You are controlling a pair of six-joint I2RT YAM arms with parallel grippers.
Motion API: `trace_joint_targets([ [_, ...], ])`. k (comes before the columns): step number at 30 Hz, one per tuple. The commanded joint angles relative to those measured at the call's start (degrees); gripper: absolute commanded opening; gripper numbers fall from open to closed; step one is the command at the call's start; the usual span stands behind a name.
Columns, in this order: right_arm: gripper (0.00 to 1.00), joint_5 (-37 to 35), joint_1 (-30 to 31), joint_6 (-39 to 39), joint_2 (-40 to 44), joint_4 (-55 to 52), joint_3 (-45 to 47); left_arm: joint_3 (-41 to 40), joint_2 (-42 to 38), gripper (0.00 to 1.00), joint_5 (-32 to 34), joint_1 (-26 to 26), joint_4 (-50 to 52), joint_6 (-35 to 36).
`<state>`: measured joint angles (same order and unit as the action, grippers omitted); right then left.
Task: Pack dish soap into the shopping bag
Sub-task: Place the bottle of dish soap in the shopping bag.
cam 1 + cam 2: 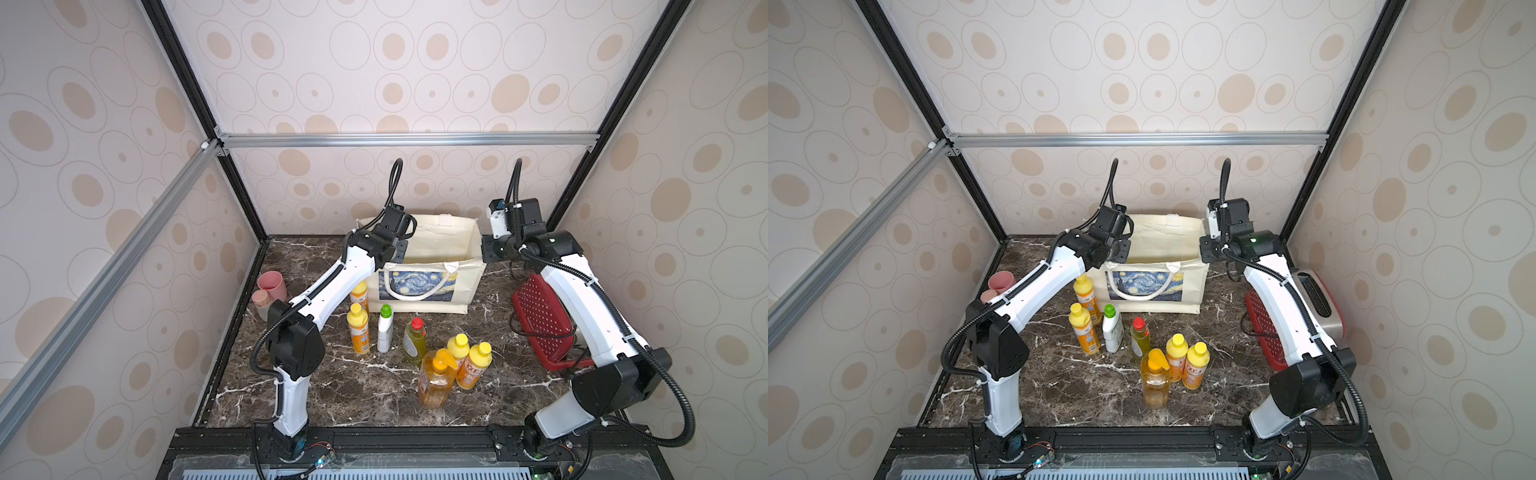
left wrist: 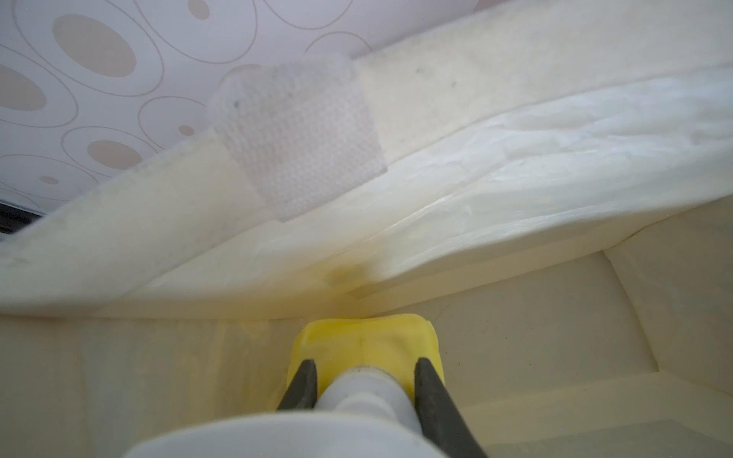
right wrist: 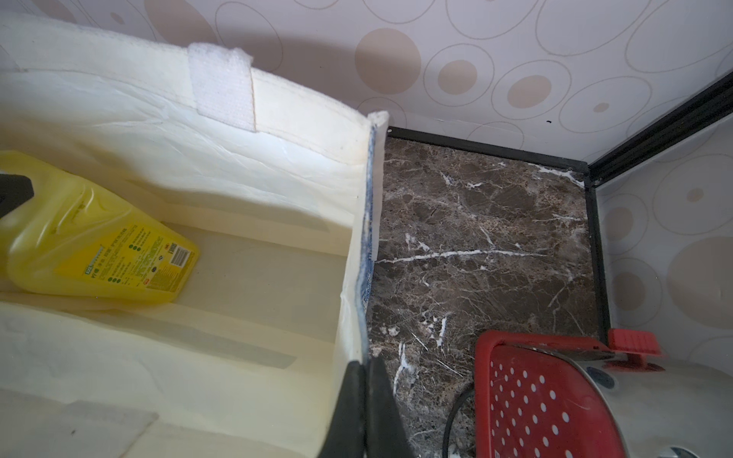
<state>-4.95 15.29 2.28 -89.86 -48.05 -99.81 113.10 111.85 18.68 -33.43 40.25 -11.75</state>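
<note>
Yellow bottle (image 2: 365, 337) is clamped in left claw (image 2: 365, 361), inside bag (image 2: 515, 337).

Boxed-in little booth: cream walls (image 1: 415, 62) covered in tan ovals, black and silver frame rails (image 1: 407, 139), dark marble worktop (image 1: 365, 386) with white veins.

The cream canvas shopping bag (image 1: 432, 291), blue-and-yellow swirl print and white rope handles in front, stands open at the back of the worktop (image 1: 353, 395) with a yellow pump bottle (image 3: 99, 246) tilted low inside it. In front of it seven bottles stand upright: four small orange yellow-capped bottles (image 1: 358, 332), a white green-capped bottle (image 1: 385, 330), a greenish red-capped bottle (image 1: 414, 343) and a clear orange pump bottle (image 1: 434, 380).
</note>
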Motion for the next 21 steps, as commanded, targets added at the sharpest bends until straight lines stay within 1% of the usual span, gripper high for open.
trace_joint_targets([
  [1, 0.0, -2.9, -0.9, -0.6, 2.2, 0.2, 0.1, 3.6, -6.1, 0.0, 10.0, 1.0, -5.4, 6.6],
  [8, 0.0, -4.2, -1.1, -0.8, 2.1, -0.3, 0.0, 4.7, -5.7, 0.0, 12.3, 1.0, -5.4, 7.8],
  [12, 0.0, -1.1, -1.3, -0.6, 2.3, -0.5, -0.4, 3.3, -6.1, 0.0, 9.5, 1.2, -6.4, 6.2],
  [13, 0.08, 0.6, -1.3, -0.5, 2.2, -0.9, -0.8, 2.7, -6.3, 0.0, 8.5, 1.3, -6.6, 5.5],
  [15, 0.37, 4.6, -1.2, -0.3, 1.8, -2.4, -2.3, 2.1, -6.2, 0.0, 6.2, 1.3, -6.9, 4.1],
  [16, 0.44, 6.4, -1.3, -0.1, 1.6, -3.1, -3.1, 1.8, -6.1, 0.0, 4.9, 1.3, -7.1, 3.3],
  [18, 0.5, 9.8, -1.2, 0.3, 1.8, -3.4, -3.8, 1.4, -5.5, 0.0, 2.5, 1.3, -6.6, 1.9],
  [21, 0.5, 13.1, -1.3, 1.0, 2.3, -3.2, -4.0, 1.3, -3.6, 0.03, 0.8, 1.3, -4.8, 0.2],
])
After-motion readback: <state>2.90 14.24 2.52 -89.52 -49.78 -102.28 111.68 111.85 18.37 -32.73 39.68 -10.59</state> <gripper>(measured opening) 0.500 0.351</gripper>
